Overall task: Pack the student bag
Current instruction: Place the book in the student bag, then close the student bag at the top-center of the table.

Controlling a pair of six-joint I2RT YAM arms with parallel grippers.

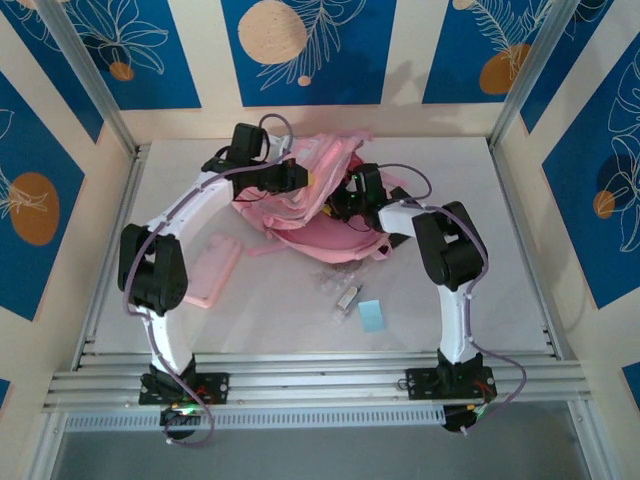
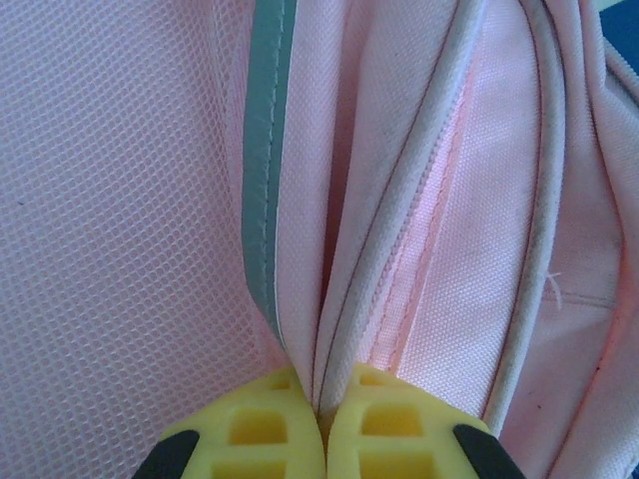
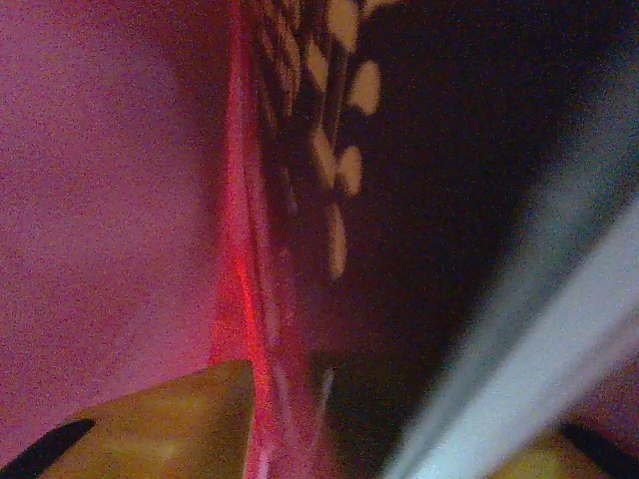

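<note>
Pink soft-fabric backpack [image 1: 310, 235], likely light and floppy — left gripper [image 2: 321, 424] clenches its piped seam [image 2: 351, 299], the surest hold; right gripper's [image 3: 399, 429] state unclear.

Right gripper [image 3: 364, 449] cut off by lower edge; student bag [image 3: 120, 200] around it dark, blurred. Clear loose items [image 1: 338, 290] too small to identify.

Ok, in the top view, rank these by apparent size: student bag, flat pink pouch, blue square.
Largest to smallest:
1. student bag
2. flat pink pouch
3. blue square
The gaps are plain, and all three lie at similar depth.
</note>
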